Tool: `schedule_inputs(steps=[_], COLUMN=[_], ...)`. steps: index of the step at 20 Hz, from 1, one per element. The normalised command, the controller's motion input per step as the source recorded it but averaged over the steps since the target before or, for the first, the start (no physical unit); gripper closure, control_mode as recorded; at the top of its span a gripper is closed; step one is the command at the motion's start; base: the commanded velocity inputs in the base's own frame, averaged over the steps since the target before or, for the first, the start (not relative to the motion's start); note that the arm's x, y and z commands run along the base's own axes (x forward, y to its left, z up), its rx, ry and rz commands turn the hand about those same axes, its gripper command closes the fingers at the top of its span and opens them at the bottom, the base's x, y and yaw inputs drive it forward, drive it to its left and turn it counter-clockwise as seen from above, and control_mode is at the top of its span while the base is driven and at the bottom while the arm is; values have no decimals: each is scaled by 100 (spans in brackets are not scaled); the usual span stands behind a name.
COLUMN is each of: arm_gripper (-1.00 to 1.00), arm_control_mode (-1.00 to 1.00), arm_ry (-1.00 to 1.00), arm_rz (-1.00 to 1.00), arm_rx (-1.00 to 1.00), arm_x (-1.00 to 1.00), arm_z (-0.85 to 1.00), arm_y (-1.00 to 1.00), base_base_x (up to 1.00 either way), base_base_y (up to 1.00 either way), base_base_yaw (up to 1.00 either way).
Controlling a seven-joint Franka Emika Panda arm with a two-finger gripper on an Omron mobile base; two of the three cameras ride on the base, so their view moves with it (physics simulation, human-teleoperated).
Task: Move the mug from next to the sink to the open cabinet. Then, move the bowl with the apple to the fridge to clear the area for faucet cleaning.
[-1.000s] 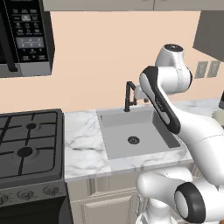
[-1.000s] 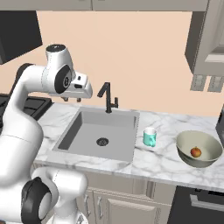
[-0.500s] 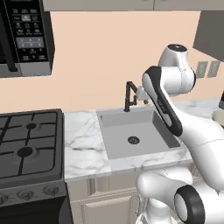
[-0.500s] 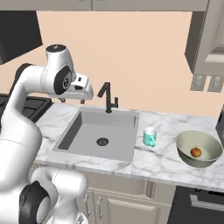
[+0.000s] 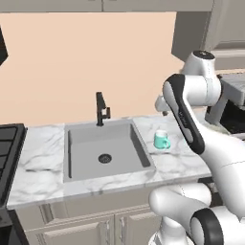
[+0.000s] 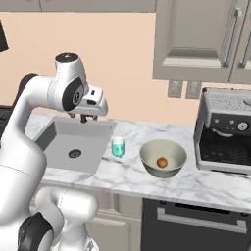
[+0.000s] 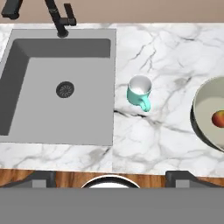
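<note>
- Mug (image 7: 139, 92) stands upright on the marble worktop (image 7: 175, 52), just beside the sink (image 7: 61, 87) along its right rim, handle turned toward the front edge.
- Bowl (image 6: 163, 158) with the apple (image 6: 161, 162) inside sits farther right, apart from the mug.
- Claw (image 6: 86, 117) hangs released high up in front of the worktop's front edge, holding nothing.

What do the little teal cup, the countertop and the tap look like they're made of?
The mug looks like glazed ceramic: smooth, even teal with a pale inside. The worktop looks like polished white marble, going by its grey veining. The faucet looks like matte black metal, dark with no shine. All rendered, so only apparent.
</note>
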Motion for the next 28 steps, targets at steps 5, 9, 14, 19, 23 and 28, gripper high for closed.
schedule_inputs(steps=[5, 9, 14, 19, 23, 28], arm_gripper=[-100, -100, -100, -100, -100, -100], arm_control_mode=[100, 100, 100, -100, -100, -100], arm_ry=[0, 0, 0, 0, 0, 0], arm_rz=[0, 0, 0, -1, 0, -4], arm_rx=[0, 0, 0, 0, 2, 8], arm_x=[0, 0, 0, 0, 7, 13], arm_z=[0, 0, 0, -18, -62, -73], arm_y=[0, 0, 0, -46, -55, -33], base_base_x=[0, -7, -5, 0, 0, 0], base_base_y=[-63, -60, -71, -29, 0, 0], base_base_yaw=[0, 0, -1, -1, 0, 0])
